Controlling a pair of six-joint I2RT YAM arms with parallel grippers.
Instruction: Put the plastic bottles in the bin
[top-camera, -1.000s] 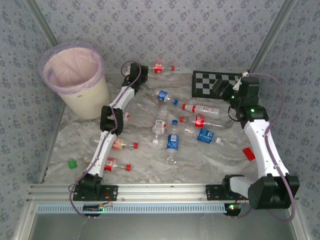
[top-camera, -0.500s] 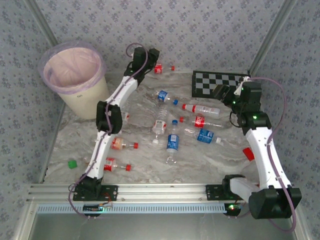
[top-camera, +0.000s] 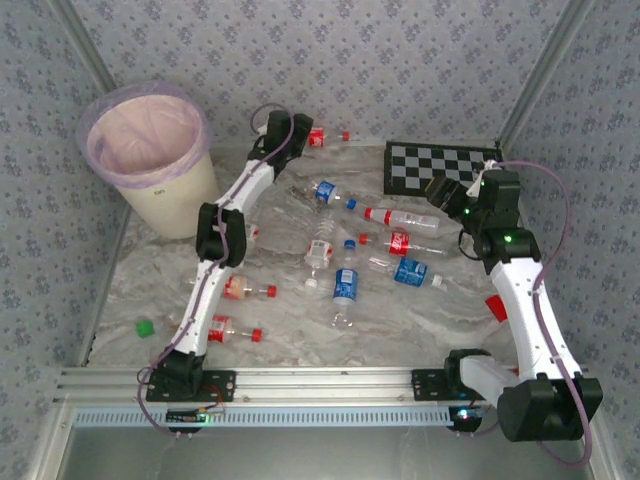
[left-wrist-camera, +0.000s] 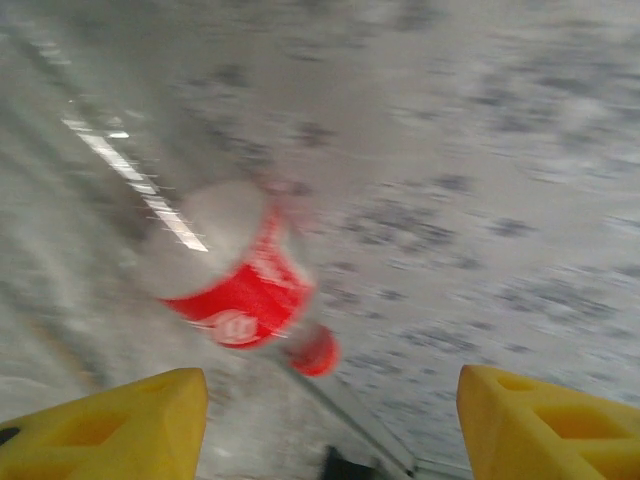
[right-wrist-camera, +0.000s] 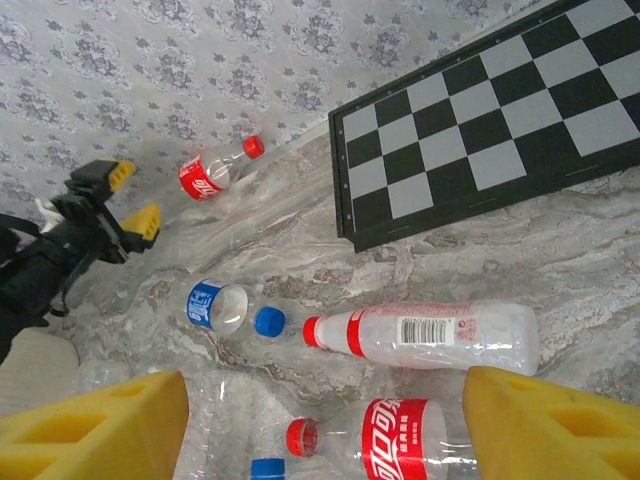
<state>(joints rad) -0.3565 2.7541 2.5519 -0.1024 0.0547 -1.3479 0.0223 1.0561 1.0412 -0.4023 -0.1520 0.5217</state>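
The bin (top-camera: 150, 165), a cream bucket with a pink liner, stands at the back left. A red-labelled bottle (top-camera: 318, 136) lies against the back wall; my left gripper (top-camera: 298, 132) is just left of it, open. In the left wrist view that bottle (left-wrist-camera: 235, 275) is blurred, lying ahead of the open left gripper (left-wrist-camera: 330, 440) and clear of its fingers. My right gripper (top-camera: 438, 190) hovers open over the middle cluster. Between its spread fingers, below the right gripper (right-wrist-camera: 320, 430), lie a red-capped clear bottle (right-wrist-camera: 430, 338), a blue-labelled one (right-wrist-camera: 212, 305) and a red-labelled one (right-wrist-camera: 400, 445).
A black-and-white checkerboard (top-camera: 440, 165) lies at the back right. Several more bottles (top-camera: 245, 290) are scattered mid-table (top-camera: 345, 285) and beside the left arm. A green cap (top-camera: 145, 327) sits at the front left, and a small red object (top-camera: 497, 307) beside the right arm.
My left gripper swung from the table toward the back-wall bottle, rose, then dropped slightly. The right gripper shifted a little; it stayed open, while the left opened wider. No bottle moved.
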